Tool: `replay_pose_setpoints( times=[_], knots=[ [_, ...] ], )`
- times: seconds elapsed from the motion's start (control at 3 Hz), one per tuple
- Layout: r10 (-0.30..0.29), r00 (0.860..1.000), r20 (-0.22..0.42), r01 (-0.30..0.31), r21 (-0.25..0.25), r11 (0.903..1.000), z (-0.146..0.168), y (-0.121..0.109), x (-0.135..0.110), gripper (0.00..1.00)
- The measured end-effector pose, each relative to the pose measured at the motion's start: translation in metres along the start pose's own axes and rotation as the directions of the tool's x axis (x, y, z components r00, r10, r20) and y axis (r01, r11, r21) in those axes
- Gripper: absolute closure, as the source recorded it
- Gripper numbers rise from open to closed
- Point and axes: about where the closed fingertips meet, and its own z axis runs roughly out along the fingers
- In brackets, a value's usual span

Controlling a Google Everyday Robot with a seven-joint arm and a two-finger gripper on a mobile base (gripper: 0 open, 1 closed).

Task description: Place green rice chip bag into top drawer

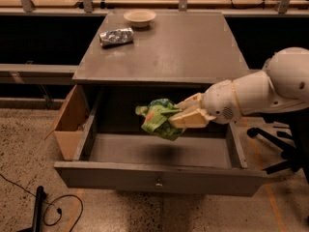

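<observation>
The green rice chip bag (157,119) is bright green and wrinkly with orange marks. My gripper (182,116) is shut on its right side and holds it in the air above the open top drawer (157,178), over the drawer's middle. The white arm reaches in from the right. The drawer is pulled fully out, wide and grey, with a small round knob at the centre of its front panel. Its floor under the bag shows nothing in it.
A silver-grey foil bag (116,36) and a pale bowl (140,17) sit at the back left of the grey cabinet top (169,52). A brown cardboard box (69,124) stands at the drawer's left. A cable (58,209) lies on the floor, and a chair base (277,153) is at the right.
</observation>
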Motion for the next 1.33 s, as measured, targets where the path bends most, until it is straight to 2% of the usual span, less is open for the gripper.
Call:
replay_pose_setpoints(
  times=[0.33,0.67,1.0,1.33],
  knots=[
    [0.061,0.996,-0.071,-0.058,0.035,0.9977,0.038,-0.011,0.032,1.0],
    [0.1,0.988,-0.117,-0.095,0.047,0.9943,0.06,-0.017,0.058,0.83],
    [0.114,0.986,-0.121,-0.106,0.068,0.992,0.068,-0.021,0.069,0.6],
    [0.094,0.99,-0.109,-0.083,0.103,0.9912,0.074,-0.033,0.063,0.36]
  ],
)
